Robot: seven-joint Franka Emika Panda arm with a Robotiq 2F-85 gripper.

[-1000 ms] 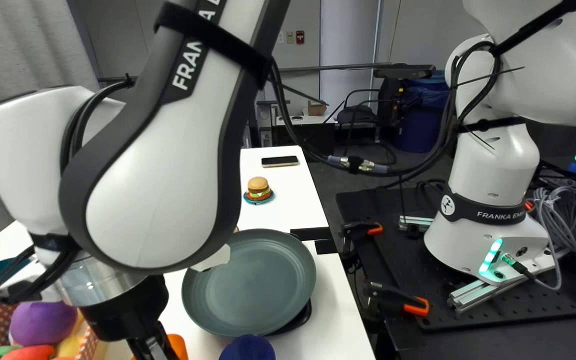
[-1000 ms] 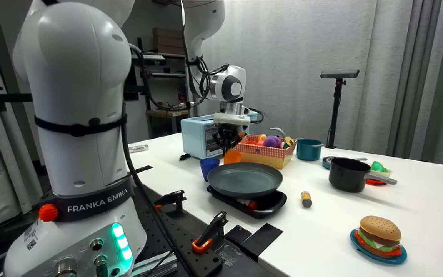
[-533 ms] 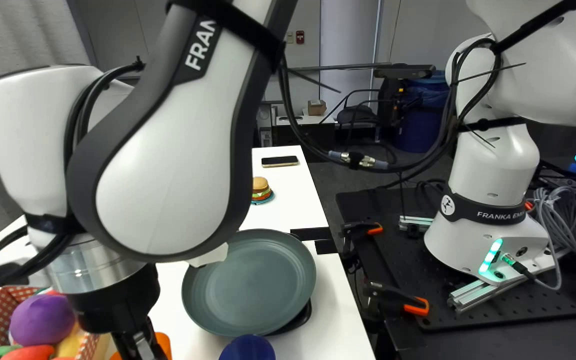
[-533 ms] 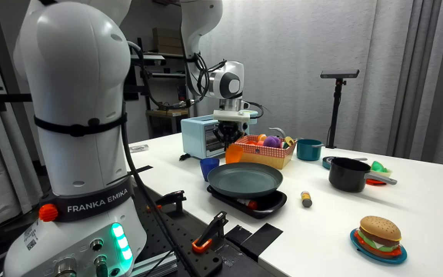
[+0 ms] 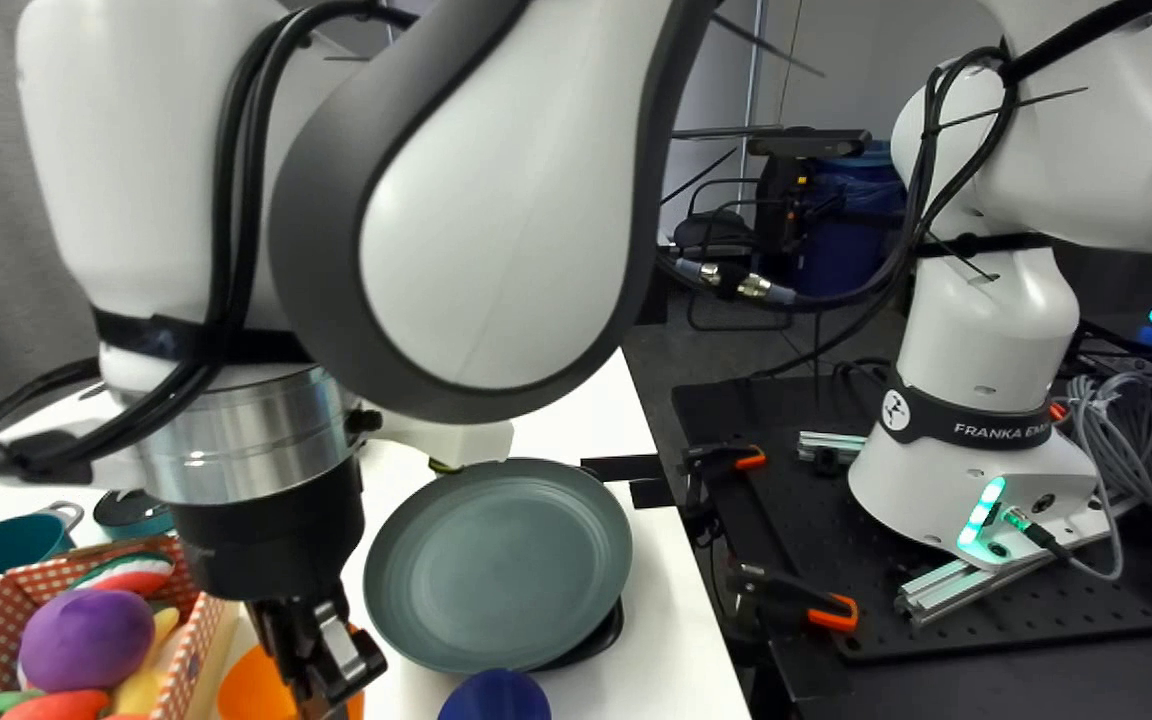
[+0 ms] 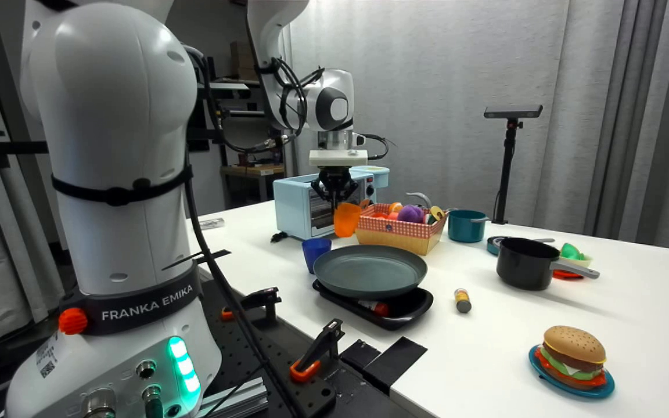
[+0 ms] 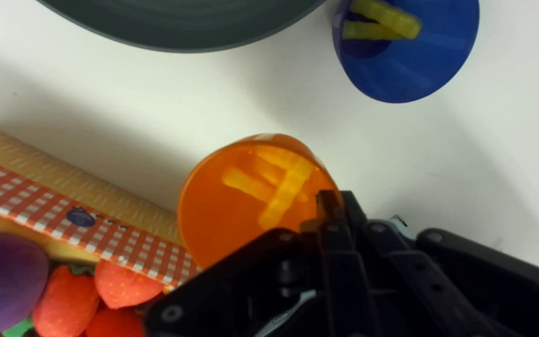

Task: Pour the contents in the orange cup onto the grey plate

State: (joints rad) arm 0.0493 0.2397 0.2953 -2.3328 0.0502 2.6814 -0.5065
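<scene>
As the wrist view looks down, the gripper [image 7: 342,201] is clenched on the right-hand wall of the orange cup [image 7: 220,220], pinching it close to the rim. Several yellow sticks [image 7: 289,189] lie crossed inside that cup. Apart from it, the blue cup [image 7: 419,65] stands on the table [image 7: 148,98] and shows two yellow pieces [image 7: 391,18]. The plate [image 7: 180,23] shows along the top edge, near the blue cup. At the lower left is the basket [image 7: 40,206], its checked wall partly overlapped by the orange cup in this view, with a purple toy [image 7: 3,281] and strawberries [image 7: 66,299] inside.

In an exterior view the orange cup [image 6: 346,220] hangs from the gripper, roughly upright, above the table, in front of the oven [image 6: 294,209] and beside the basket; its sticks are hidden from there. The blue cup stands near the plate, which rests on a black tray [image 6: 407,316]. Farther right are the bottle [image 6: 463,301], the black pot [image 6: 523,267], the teal pot [image 6: 466,227] and, toward the lower right corner, the burger [image 6: 574,348] on a blue dish [image 6: 593,392].

In an exterior view the arm [image 5: 506,250] takes up much of the left half. The gripper covers part of the orange cup [image 5: 251,690], which the lower edge cuts off. The plate [image 5: 501,570] lies to its right, apart from it, with the tray showing under its rim. The blue cup [image 5: 496,697] is cut by the same edge, in front of the plate.
</scene>
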